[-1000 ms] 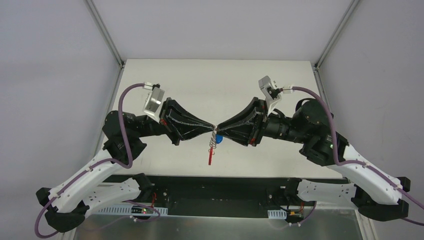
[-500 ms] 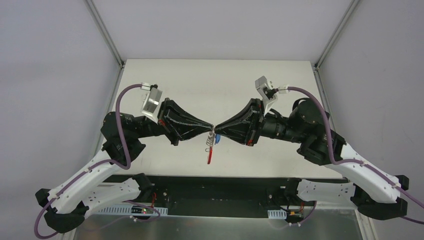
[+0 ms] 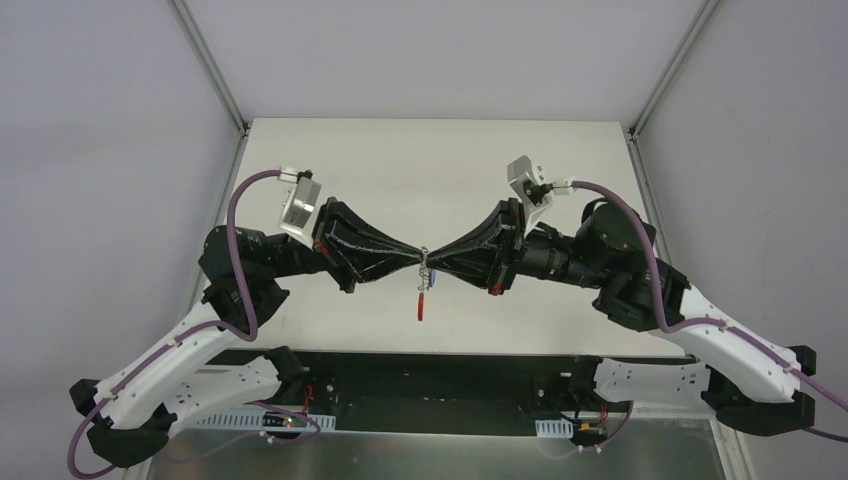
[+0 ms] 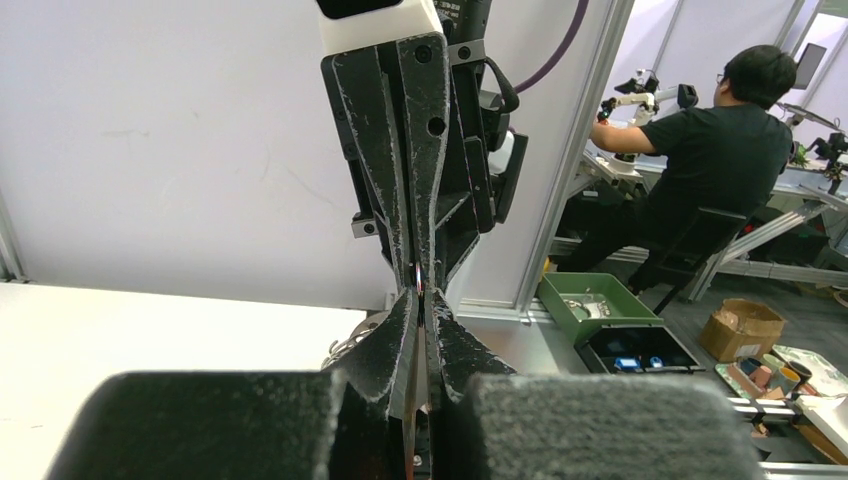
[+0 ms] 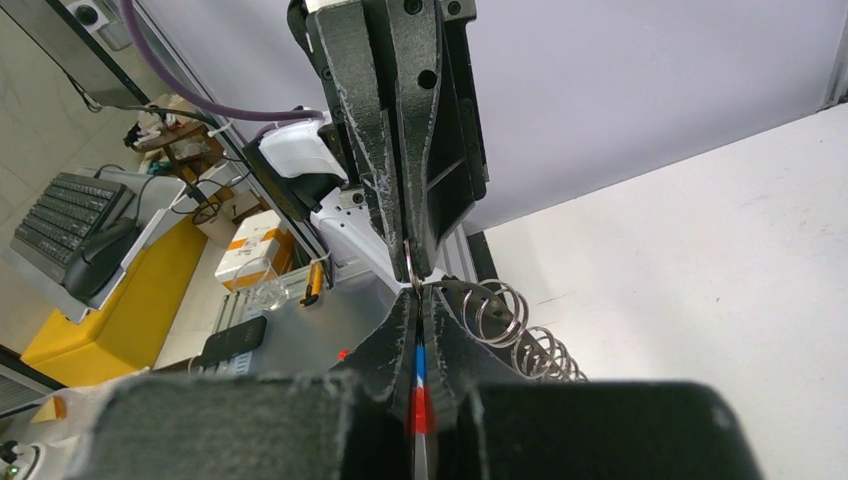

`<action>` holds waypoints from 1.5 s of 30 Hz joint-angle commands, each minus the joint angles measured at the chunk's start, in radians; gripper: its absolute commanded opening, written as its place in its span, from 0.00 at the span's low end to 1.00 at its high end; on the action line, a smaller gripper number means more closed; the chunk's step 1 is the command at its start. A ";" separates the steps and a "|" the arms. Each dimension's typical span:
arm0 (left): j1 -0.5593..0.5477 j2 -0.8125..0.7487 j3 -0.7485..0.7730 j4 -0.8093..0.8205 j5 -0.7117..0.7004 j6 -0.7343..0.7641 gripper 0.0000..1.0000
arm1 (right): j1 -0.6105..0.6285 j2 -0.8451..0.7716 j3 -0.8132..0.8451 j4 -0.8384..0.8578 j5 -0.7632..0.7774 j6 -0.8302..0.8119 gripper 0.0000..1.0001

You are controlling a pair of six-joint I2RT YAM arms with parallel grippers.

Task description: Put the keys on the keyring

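My two grippers meet tip to tip above the middle of the table. The left gripper (image 3: 418, 262) (image 4: 421, 298) is shut on the top wire ring of the keyring (image 3: 424, 272). Its chain of silver rings (image 5: 500, 312) hangs down to the red strip (image 3: 421, 305). The right gripper (image 3: 430, 262) (image 5: 417, 295) is shut on the same ring wire, right against the left tips. The keys show only as a small blue tag (image 3: 432, 281) dangling beside the rings under the right tips.
The white table (image 3: 330, 160) lies well below the hanging keyring. A black rail (image 3: 430, 365) runs along its near edge between the arm bases. Metal frame posts (image 3: 215, 75) rise at the back corners. A green bin (image 4: 598, 305) sits off the table.
The right gripper has closed from partly open to shut at the ring. Both grippers have barely moved, and the blue tag has swung in closer to the rings.
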 commanded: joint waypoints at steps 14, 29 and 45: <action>-0.010 0.006 0.128 -0.337 0.088 0.065 0.35 | 0.020 0.068 0.270 -0.564 -0.120 -0.277 0.00; -0.010 0.122 0.167 -0.397 0.243 -0.021 0.40 | 0.021 0.219 0.469 -0.903 -0.232 -0.422 0.00; -0.010 0.141 0.143 -0.436 0.304 -0.026 0.36 | 0.003 0.319 0.535 -0.909 -0.165 -0.403 0.00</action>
